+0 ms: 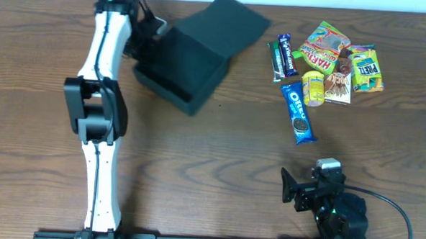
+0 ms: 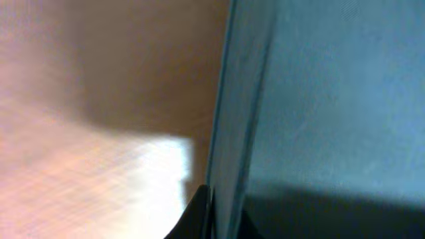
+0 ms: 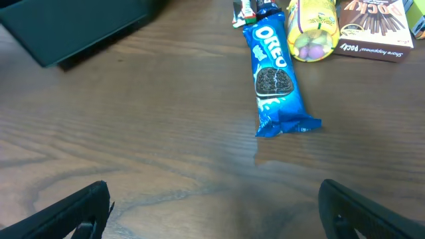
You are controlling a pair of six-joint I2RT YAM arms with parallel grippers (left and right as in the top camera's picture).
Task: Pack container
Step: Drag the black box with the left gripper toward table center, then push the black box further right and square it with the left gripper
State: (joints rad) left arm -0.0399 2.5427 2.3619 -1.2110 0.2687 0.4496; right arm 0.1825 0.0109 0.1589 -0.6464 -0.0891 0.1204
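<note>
The container (image 1: 190, 61) is a dark teal-black square box at the back left of the table, its flap lid (image 1: 230, 19) standing open at the far side. My left gripper (image 1: 141, 43) is at the box's left wall. In the left wrist view its fingers (image 2: 222, 214) are closed on the thin edge of the container's wall (image 2: 319, 99). My right gripper (image 1: 309, 190) is open and empty low over the table near the front right, and in the right wrist view its fingers (image 3: 222, 216) are spread wide over bare wood.
Snacks lie at the back right: a blue Oreo pack (image 1: 298, 112) (image 3: 275, 73), a yellow packet (image 1: 314, 88), a Pocky box (image 1: 338, 85), a green Haribo bag (image 1: 326, 44), a pretzel packet (image 1: 365, 68) and dark bars (image 1: 282, 56).
</note>
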